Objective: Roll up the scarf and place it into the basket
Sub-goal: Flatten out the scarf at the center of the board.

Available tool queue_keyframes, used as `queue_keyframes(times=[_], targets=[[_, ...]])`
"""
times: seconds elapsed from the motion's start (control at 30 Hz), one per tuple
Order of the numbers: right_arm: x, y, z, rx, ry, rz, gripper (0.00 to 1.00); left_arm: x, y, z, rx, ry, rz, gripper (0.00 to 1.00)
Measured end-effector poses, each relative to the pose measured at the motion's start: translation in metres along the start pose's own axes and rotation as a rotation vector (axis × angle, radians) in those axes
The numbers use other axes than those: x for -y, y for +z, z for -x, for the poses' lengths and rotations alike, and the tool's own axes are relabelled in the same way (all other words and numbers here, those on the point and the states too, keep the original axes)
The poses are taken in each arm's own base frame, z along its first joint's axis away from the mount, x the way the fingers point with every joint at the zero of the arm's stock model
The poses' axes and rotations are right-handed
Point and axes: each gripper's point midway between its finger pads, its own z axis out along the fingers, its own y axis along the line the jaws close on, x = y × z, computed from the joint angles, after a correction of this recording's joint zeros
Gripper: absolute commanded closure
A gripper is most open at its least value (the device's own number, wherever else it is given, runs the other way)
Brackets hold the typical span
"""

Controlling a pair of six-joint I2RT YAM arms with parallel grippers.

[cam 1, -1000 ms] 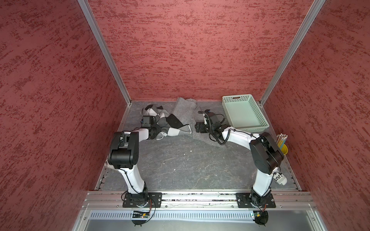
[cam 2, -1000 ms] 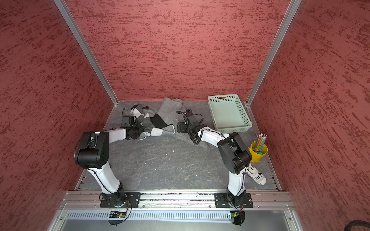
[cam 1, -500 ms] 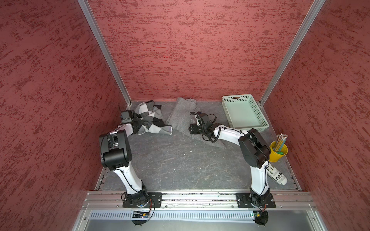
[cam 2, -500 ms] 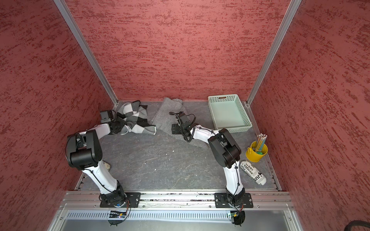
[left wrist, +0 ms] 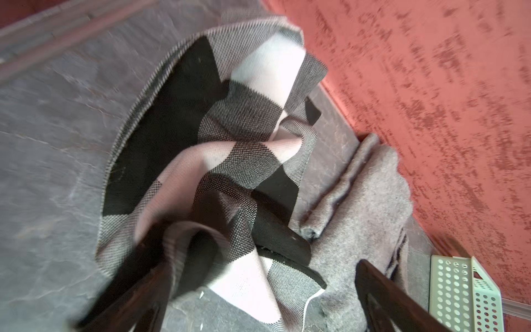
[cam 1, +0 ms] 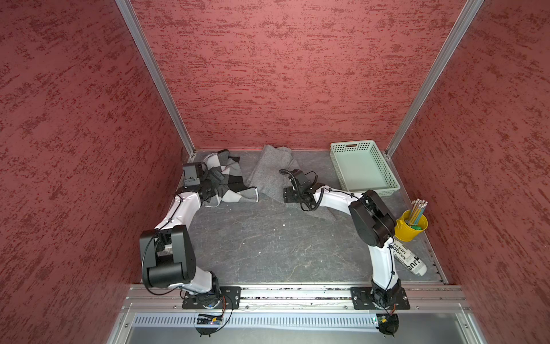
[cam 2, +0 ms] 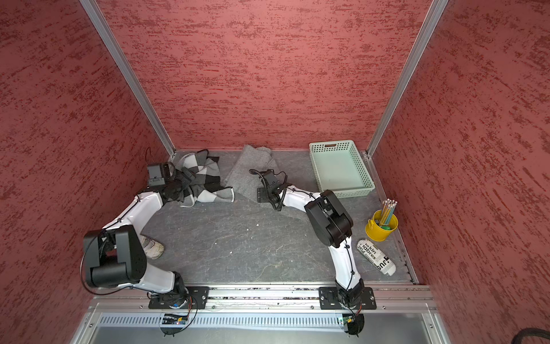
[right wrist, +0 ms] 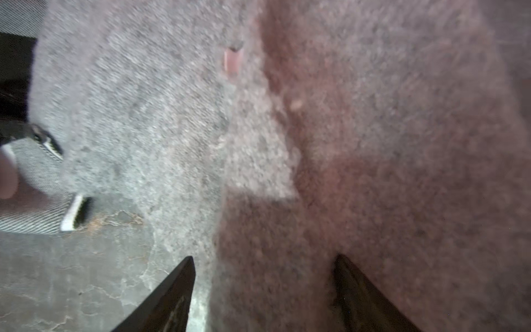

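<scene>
White arm links [cam 1: 181, 211], black joint housings [cam 1: 168, 256], black looped cables [cam 1: 320, 195], black base plates [cam 1: 230, 296] with screws.

Both top views overhead; wrist views close; left shares basket [left wrist: 457, 290] [cam 1: 387, 171].

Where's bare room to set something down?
The table is bare in its middle, from the front rail to the checked cloth and grey cloth; the basket is empty. Crowded: back edge, and right side by pencil cup and printed roll.
</scene>
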Motion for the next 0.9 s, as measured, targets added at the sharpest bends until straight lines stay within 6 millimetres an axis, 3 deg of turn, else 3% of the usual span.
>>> queue_keyframes(times=[0.1,0.27,0.37,0.53,0.77,0.9], targets=[[-0.001,0.0,-0.002,-0.005,-0.005,0.0,0.44,0.009,-0.008,-0.003,0.006,0.028,-0.009,0.0],[-0.008,-0.003,0.002,-0.009,-0.008,0.003,0.83,0.027,-0.006,-0.026,-0.04,0.08,-0.034,0.0],[-0.011,-0.007,0.006,-0.002,-0.008,-0.002,0.97,0.036,0.001,-0.041,-0.079,0.116,-0.042,0.0],[-0.006,-0.037,0.017,0.019,-0.011,-0.048,1.0,0.052,0.02,-0.058,-0.136,0.176,-0.047,0.0],[-0.013,-0.132,0.065,0.186,0.008,-0.032,1.0,0.082,0.04,-0.074,-0.178,0.254,-0.083,0.03],[-0.01,-0.17,0.077,0.244,0.018,-0.041,1.0,0.092,0.06,-0.077,-0.2,0.292,-0.076,0.11]])
